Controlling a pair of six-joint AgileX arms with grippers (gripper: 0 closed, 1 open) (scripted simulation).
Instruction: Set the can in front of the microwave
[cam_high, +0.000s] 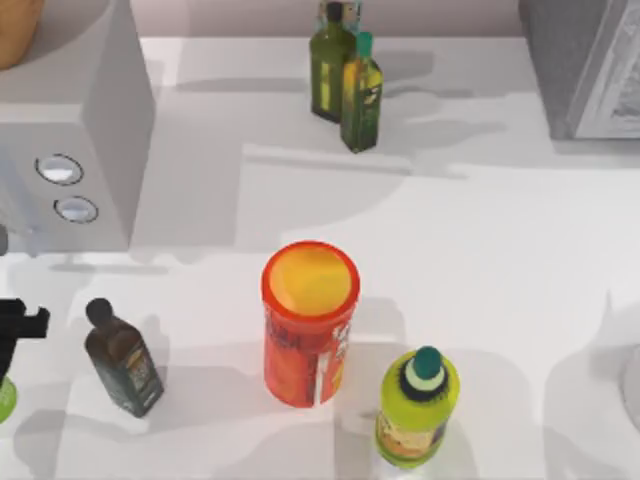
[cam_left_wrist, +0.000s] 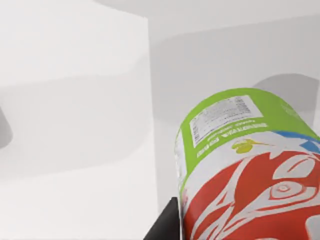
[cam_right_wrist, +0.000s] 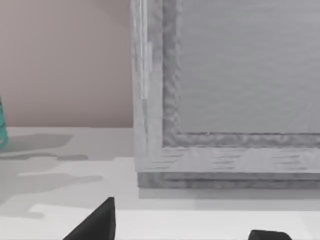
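Closest, the can sits gripped in left gripper fingers at frame's left edge, below the microwave; a dark bottle stands rightward; right fingers' state: cannot tell.

L gripper: matte black, blocky stepped outline, just below the microwave. R gripper: two black fingers, one a pointed wedge, other a low rounded tip. No markings or cables visible.

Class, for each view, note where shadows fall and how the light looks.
Top view: soft grey shadows spread across the table around the orange canister. Left wrist view: the can is evenly lit, without glare. Right wrist view: bottle shadows stretch along the tabletop beside the darker appliance.
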